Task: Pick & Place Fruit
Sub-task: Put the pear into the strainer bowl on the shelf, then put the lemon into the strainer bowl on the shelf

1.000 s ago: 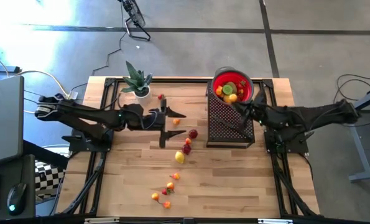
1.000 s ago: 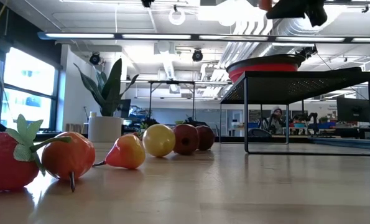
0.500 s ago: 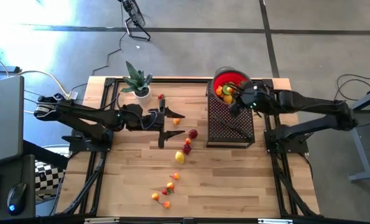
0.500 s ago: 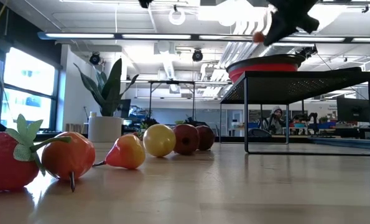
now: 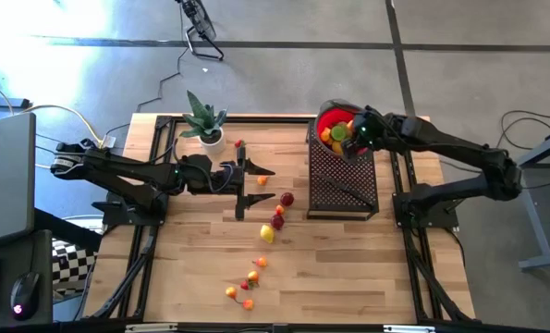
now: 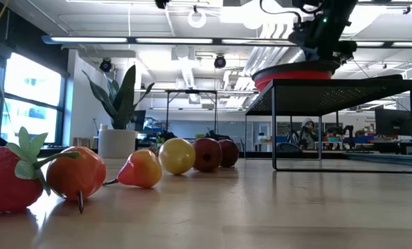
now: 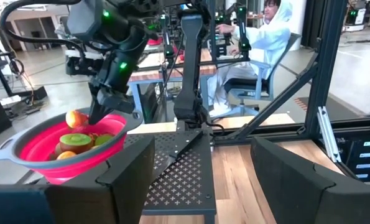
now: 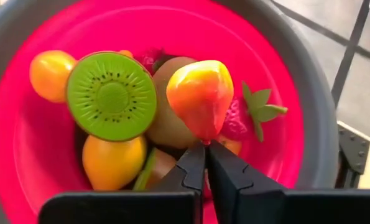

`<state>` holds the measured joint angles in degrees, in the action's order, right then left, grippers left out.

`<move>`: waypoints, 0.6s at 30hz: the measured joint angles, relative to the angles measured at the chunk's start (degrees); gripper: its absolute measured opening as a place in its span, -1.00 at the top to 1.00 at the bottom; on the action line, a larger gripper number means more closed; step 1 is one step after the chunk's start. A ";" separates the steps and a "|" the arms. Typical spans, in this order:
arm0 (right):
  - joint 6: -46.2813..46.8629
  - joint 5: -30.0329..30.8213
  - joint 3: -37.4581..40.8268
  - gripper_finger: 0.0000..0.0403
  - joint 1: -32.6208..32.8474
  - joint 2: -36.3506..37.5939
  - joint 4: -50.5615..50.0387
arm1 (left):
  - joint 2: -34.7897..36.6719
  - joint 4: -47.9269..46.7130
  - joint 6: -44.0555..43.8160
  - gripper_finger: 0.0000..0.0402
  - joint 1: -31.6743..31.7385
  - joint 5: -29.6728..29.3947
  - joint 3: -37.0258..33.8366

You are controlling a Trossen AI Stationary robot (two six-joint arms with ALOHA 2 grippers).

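While the left arm waits high over the middle of the table, the right gripper (image 8: pixel 204 163) hangs above the red bowl (image 5: pixel 332 118), which sits on a black mesh stand (image 5: pixel 341 180) at the far right of the wooden table (image 5: pixel 348 268). Its two dark fingers are pinched together on the thin stem end of an orange-red pear (image 8: pixel 200 97), which hangs over the fruit already lying in the bowl: a cut kiwi half (image 8: pixel 111 95) with its green face up, an orange (image 8: pixel 50 74), a yellow lemon-like piece (image 8: pixel 114 163), and a strawberry (image 8: pixel 247 118) partly hidden beneath the pear. From the left wrist view, the pear (image 7: pixel 76 118) shows just above the bowl's rim under the right arm.

The left gripper (image 5: pixel 252 185) has its fingers spread wide with nothing between them, beside a loose trail of fruit on the table: a dark red apple (image 5: pixel 287 199), a yellow lemon (image 5: pixel 267 234), and smaller orange and red pieces (image 5: pixel 249 282) running toward the near edge. A potted plant (image 5: pixel 205 123) stands at the far left corner. A person in white (image 7: pixel 259 37) sits in the room beyond.
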<state>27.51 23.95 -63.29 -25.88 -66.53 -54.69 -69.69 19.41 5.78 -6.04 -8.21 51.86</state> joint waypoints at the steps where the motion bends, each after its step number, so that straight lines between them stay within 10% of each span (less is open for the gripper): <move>1: -0.68 0.09 0.00 0.98 -0.15 -0.02 0.00 | 0.00 -0.14 0.00 -0.29 0.00 0.00 0.00; 18: -4.52 1.62 -0.02 0.35 1.13 3.58 1.16 | -0.02 -0.30 1.58 -0.29 0.00 0.00 0.00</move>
<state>23.00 25.57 -63.31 -24.75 -62.95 -53.53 -69.71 19.11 7.36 -6.04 -8.21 51.86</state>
